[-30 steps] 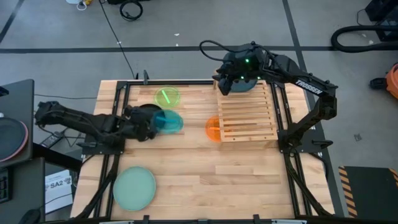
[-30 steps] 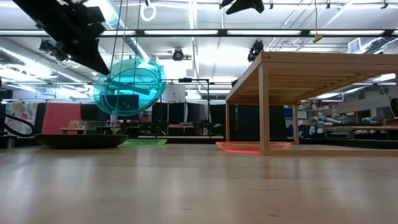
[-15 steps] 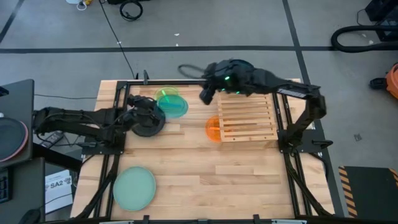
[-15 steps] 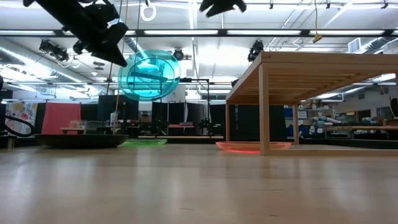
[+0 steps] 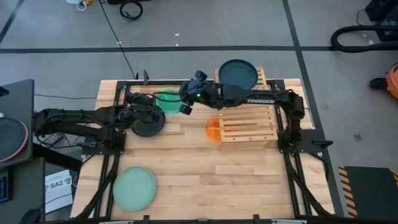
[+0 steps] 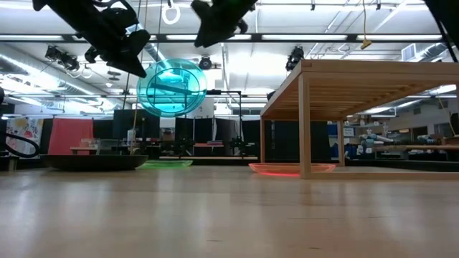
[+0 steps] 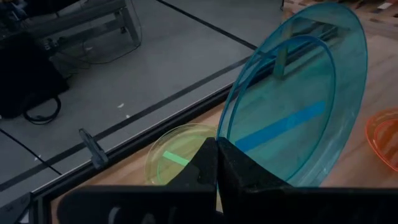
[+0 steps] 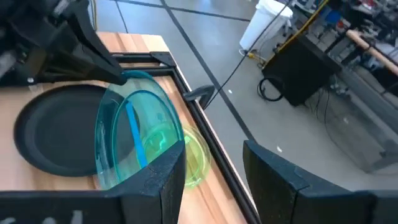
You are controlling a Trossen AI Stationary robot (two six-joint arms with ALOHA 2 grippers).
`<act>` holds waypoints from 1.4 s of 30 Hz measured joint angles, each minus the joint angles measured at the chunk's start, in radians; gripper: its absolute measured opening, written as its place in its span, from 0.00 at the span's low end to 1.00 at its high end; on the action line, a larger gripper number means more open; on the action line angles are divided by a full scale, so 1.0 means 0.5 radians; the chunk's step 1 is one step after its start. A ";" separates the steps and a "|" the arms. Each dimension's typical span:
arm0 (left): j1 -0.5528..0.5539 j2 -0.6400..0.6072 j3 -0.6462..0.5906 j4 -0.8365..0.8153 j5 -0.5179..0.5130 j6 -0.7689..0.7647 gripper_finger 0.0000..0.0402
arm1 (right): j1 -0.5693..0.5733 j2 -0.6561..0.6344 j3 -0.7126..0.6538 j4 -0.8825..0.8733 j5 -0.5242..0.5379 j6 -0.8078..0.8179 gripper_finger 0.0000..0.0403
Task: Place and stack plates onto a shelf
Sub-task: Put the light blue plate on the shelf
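My left gripper [image 5: 148,107] [image 6: 138,63] is shut on a translucent cyan plate [image 6: 172,87] [image 7: 292,112], held up on edge above the black plate [image 5: 147,124] and the green translucent plate [image 5: 163,96]. My right gripper [image 5: 185,102] [image 8: 214,168] hangs open just right of the cyan plate [image 8: 134,140], higher than it, apart from it. A dark teal plate [image 5: 238,74] lies on the far end of the slatted shelf [image 5: 252,121]. An orange plate [image 5: 211,129] lies on the table, partly under the shelf's left edge. A mint green plate [image 5: 134,188] rests near the near-left corner. My left gripper pinches the cyan plate's rim [image 7: 221,144] between its two fingers, on the side of the plate toward the table's left. The fingers slant down from the left [image 6: 133,59]. The plate stands upright on edge, lifted clear of the table.
The shelf stands on legs [image 6: 305,122] at the table's right, with open room beneath it. The near half of the wooden tabletop [image 5: 217,180] holds only the mint green plate. Black frame rails [image 5: 118,155] run along the table's left and right sides.
My right gripper has left the shelf's far end, where the dark teal plate now shows, and swung toward the table's left, up to the cyan plate. My left gripper has carried the cyan plate up and toward the far edge, then held still.
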 joint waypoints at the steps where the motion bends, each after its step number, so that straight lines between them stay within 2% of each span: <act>1: 0.000 0.000 0.000 0.000 0.001 0.000 0.00 | 0.000 0.022 0.000 0.034 0.001 -0.027 0.41; 6: 0.000 0.000 0.000 0.000 0.002 -0.001 0.00 | -0.001 0.084 0.000 0.143 -0.001 -0.097 0.41; 11: -0.002 0.000 0.000 0.004 0.010 -0.002 0.00 | -0.011 0.082 -0.001 0.146 -0.032 -0.124 0.41; 16: -0.002 0.000 0.000 0.099 0.109 0.004 0.00 | -0.022 0.081 -0.001 0.131 -0.120 -0.127 0.41; 26: -0.002 0.000 0.000 0.208 0.115 0.119 0.00 | -0.044 0.080 -0.001 0.091 -0.112 -0.100 0.39; 33: -0.003 0.000 0.000 0.211 0.114 0.125 0.01 | -0.058 0.080 -0.001 0.052 -0.110 -0.060 0.32; 42: -0.003 0.000 0.000 0.212 0.114 0.125 0.01 | -0.067 0.080 -0.001 0.040 -0.125 -0.059 0.17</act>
